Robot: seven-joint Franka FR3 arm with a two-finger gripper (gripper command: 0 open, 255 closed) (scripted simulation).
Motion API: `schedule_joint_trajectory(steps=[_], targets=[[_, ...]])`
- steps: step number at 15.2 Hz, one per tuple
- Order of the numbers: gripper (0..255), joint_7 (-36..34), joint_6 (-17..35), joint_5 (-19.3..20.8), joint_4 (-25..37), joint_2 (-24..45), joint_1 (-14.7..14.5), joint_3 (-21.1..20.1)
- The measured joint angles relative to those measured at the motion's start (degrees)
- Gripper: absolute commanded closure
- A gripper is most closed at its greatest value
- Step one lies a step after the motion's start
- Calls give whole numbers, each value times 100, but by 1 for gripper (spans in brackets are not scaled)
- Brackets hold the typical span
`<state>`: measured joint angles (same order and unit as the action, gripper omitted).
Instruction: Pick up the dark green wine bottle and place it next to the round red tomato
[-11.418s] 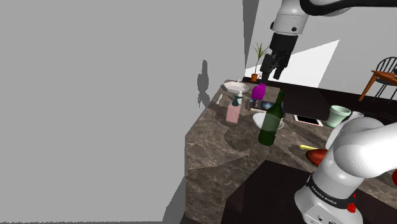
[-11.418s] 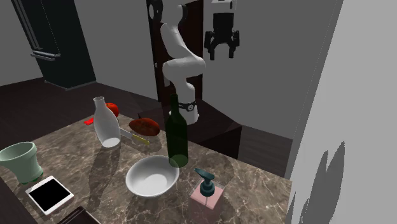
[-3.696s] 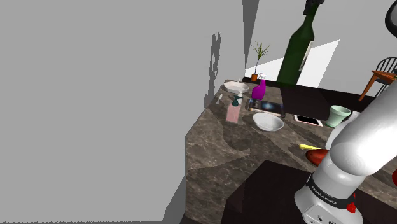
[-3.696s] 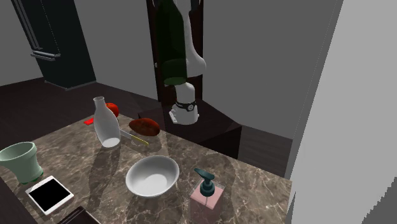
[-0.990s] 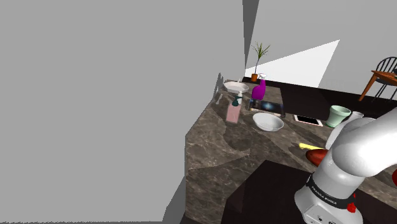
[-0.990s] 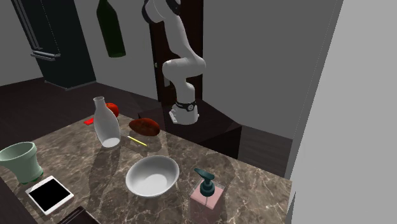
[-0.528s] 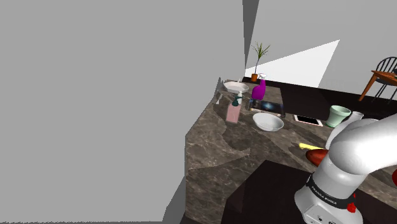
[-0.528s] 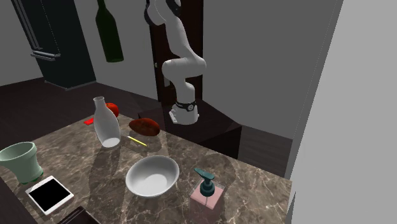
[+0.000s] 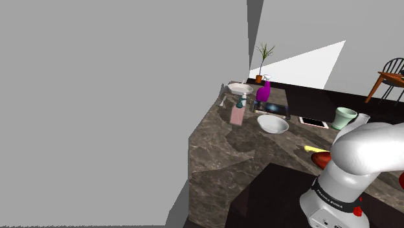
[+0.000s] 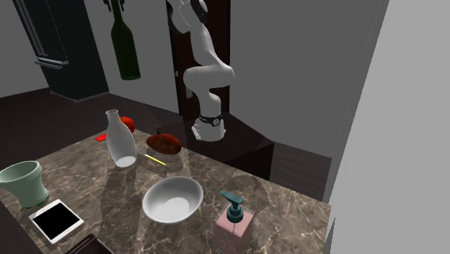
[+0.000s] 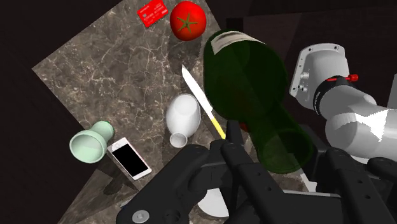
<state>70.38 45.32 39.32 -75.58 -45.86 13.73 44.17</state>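
- White bowl (image 10: pixel 173 200): upright on the marbled brown counter (image 10: pixel 288 209); taken as reference.
- Pink soap dispenser (image 10: pixel 234 219), dark green pump: just beside the bowl, toward the second exterior view's right.
- White vase (image 10: pixel 121 139): upright, near the bowl, toward that view's left.
- Yellow-handled knife (image 10: pixel 153 158): flat, near the bowl, beside the vase.
- Pale green cup (image 10: pixel 23 182), phone (image 10: pixel 56 221): well left of the bowl.
- Purple spray bottle (image 9: pixel 263 91): near the bowl, beyond it in the shoulder view.

A plain grey wall (image 9: pixel 97 97) stands at the shoulder view's left, meeting a dark brown marble worktop (image 9: pixel 217 165). Beyond it, a bright white wedge of light (image 9: pixel 304 65) lies across a far grey wall, with a potted plant (image 9: pixel 261 61) near its foot and a wooden chair (image 9: pixel 388 74) further right. The floor (image 10: pixel 43 108) is dark, and a tall dark cabinet (image 10: pixel 72 58) stands on it.
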Motion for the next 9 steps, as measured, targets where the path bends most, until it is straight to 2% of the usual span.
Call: schedule_joint_trajectory(steps=[9], targets=[[255,-380,511,42,-1288,-731,350,-163]])
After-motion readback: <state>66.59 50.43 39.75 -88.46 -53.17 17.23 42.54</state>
